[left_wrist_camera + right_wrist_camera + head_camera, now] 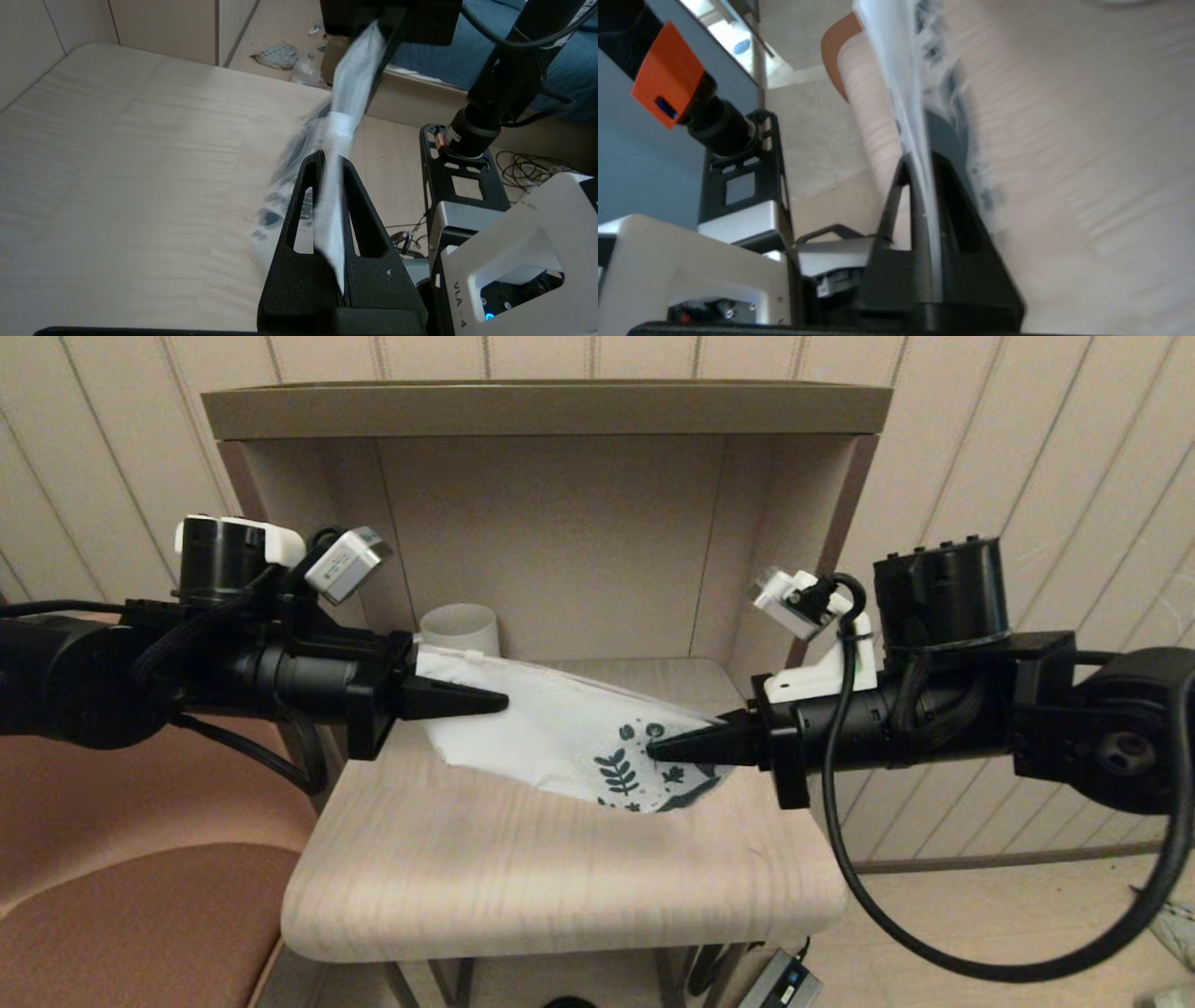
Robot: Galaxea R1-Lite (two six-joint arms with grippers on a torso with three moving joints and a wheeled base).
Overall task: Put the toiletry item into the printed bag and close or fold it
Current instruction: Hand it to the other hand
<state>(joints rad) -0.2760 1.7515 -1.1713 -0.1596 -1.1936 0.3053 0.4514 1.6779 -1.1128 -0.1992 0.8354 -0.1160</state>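
Note:
The printed bag (560, 733) hangs stretched above the wooden table (560, 868), held at both ends. My left gripper (499, 702) is shut on its plain white end. My right gripper (653, 747) is shut on the end with the teal leaf prints. In the left wrist view the bag (348, 93) runs edge-on from between the closed fingers (313, 161) toward the right arm. The right wrist view shows the bag (901, 93) pinched the same way between dark fingers (945, 163). The toiletry item is hidden; I cannot tell whether it is inside the bag.
A plain white cup stands at the back of the table behind the left gripper. Cabinet walls (551, 532) enclose the back and sides. A brown seat (121, 887) lies to the left.

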